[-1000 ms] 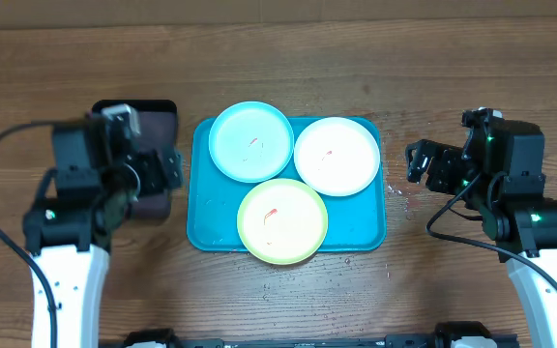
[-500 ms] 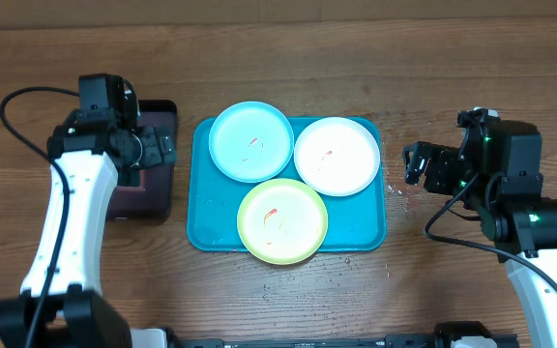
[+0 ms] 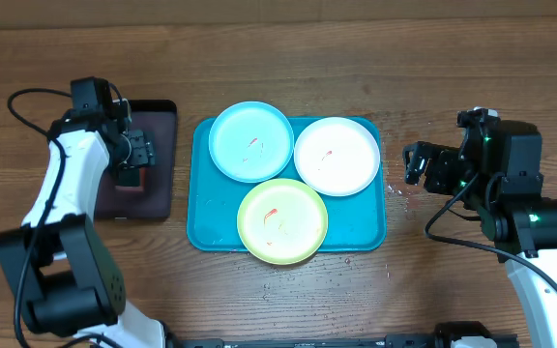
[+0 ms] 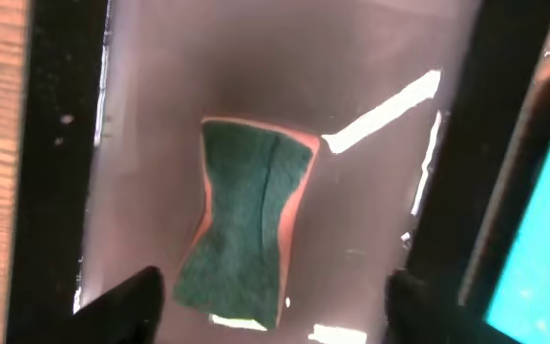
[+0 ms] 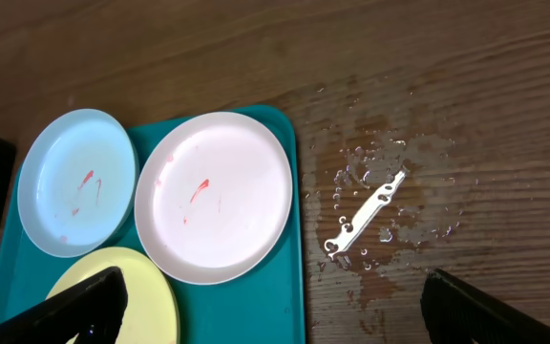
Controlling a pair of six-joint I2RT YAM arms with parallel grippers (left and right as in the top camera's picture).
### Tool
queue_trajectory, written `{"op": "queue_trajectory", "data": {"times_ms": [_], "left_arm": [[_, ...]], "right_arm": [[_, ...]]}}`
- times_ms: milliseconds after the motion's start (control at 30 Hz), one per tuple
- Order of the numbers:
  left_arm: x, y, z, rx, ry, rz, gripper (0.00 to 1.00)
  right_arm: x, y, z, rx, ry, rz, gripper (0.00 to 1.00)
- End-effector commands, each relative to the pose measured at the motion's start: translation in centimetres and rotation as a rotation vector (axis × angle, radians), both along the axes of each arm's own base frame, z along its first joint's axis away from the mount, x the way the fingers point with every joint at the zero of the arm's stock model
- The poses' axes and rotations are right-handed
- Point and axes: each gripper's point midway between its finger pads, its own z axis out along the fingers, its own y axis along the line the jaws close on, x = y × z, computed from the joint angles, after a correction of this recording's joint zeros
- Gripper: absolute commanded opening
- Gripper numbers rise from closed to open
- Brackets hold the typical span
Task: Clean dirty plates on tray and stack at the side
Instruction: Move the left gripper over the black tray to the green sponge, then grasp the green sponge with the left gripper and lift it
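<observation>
Left gripper (image 4: pixel 270 311) above black tray (image 4: pixel 55 143), jaws apart astride green sponge (image 4: pixel 246 225), no contact. Right gripper (image 3: pixel 414 162) wide, empty, right of turquoise tray (image 3: pixel 211 227) carrying three smeared plates (image 3: pixel 337 157).

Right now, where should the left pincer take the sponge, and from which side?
Grip the sponge across its narrow waist, coming straight down from above: it lies flat in the black tray, green pad up, long edges pinched inward. The left pincer hangs over it, open.
</observation>
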Motion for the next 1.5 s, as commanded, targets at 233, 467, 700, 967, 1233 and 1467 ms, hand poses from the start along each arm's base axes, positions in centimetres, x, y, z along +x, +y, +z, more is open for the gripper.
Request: {"op": "queue_trajectory", "data": {"times_ms": [233, 467, 700, 967, 1233, 1467], "left_arm": [[0.4, 0.3, -4.6, -0.012, 0.081, -0.013, 0.56], [1.2, 0.8, -4.1, 0.011, 0.058, -0.008, 0.54], [1.3, 2.2, -3.0, 0.076, 0.067, 0.046, 0.55], [0.6, 1.9, -3.5, 0.060, 0.092, 0.046, 0.57], [0.7, 1.8, -3.8, 0.057, 0.085, 0.045, 0.49], [0.6, 1.4, -4.9, 0.032, 0.103, 0.039, 0.50]], "right_arm": [[0.3, 0.3, 1.3, 0.002, -0.035, 0.012, 1.00], [0.3, 0.3, 1.3, 0.002, -0.035, 0.012, 1.00], [0.3, 0.2, 1.3, -0.001, -0.034, 0.009, 1.00], [0.4, 0.1, 1.2, -0.006, -0.035, 0.004, 1.00], [0.3, 0.1, 1.2, -0.006, -0.035, 0.004, 1.00], [0.3, 0.1, 1.2, -0.006, -0.035, 0.004, 1.00]]}}
